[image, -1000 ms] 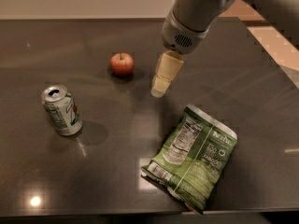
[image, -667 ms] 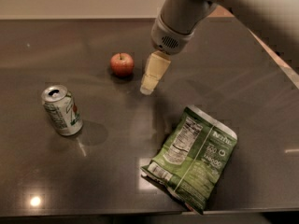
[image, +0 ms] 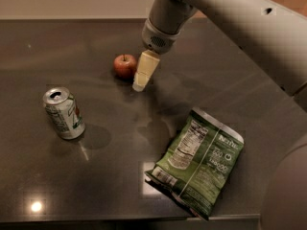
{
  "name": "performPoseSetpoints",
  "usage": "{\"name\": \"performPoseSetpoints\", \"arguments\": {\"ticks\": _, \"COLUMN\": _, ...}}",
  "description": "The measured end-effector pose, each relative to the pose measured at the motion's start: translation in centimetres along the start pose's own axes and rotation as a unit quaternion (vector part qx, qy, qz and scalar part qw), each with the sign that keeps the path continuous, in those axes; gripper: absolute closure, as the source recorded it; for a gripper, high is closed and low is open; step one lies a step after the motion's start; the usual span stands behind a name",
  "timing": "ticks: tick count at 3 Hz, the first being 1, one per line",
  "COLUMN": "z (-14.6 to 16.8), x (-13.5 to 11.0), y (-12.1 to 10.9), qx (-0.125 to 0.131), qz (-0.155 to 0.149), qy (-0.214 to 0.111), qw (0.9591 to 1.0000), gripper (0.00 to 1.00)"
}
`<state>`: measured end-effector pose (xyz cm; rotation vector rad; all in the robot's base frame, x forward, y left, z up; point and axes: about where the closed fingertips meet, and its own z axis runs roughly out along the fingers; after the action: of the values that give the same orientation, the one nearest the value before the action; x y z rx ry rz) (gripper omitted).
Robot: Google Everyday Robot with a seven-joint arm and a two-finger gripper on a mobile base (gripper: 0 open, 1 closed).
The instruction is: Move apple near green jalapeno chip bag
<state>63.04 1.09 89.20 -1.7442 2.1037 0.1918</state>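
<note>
The apple [image: 125, 65] sits upright on the dark bench [image: 103, 176], a little left of centre in the upper half of the frame, its stem pointing up. It is small, round and firm, so it should carry as a light, rigid load, but its smooth waxy skin and curved sides give little to bear against and it is likely to roll if nudged off-centre. The best hold would probably be across its widest middle, with pressure on opposite sides, coming down from above so the stem stays clear.

Just to the right of the apple, close beside it and not visibly around it, hangs the gripper [image: 140, 83], a pale block angled down and to the left with its tip near the bench. Whether it is open or closed cannot be told from this view. The grey arm [image: 230, 18] runs from it up to the upper right corner.

The green jalapeno chip bag [image: 196, 169] lies flat in the lower right, label side up, well apart from the apple. A soda can [image: 64, 113] stands at the left, apart from both.

The apple has not yet been picked up.
</note>
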Motion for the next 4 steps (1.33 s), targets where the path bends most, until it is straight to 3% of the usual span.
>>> {"name": "performPoseSetpoints", "arguments": {"ticks": 2, "z": 3.1, "x": -2.7, "y": -2.4, "qx": -0.029, "qz": 0.026, "qy": -0.020, "qw": 0.9990, "gripper": 0.00}}
{"name": "performPoseSetpoints", "arguments": {"ticks": 4, "z": 5.9, "x": -4.3, "y": -3.7, "qx": -0.032, "qz": 0.055, "qy": -0.032, "qw": 0.9975, "gripper": 0.00}}
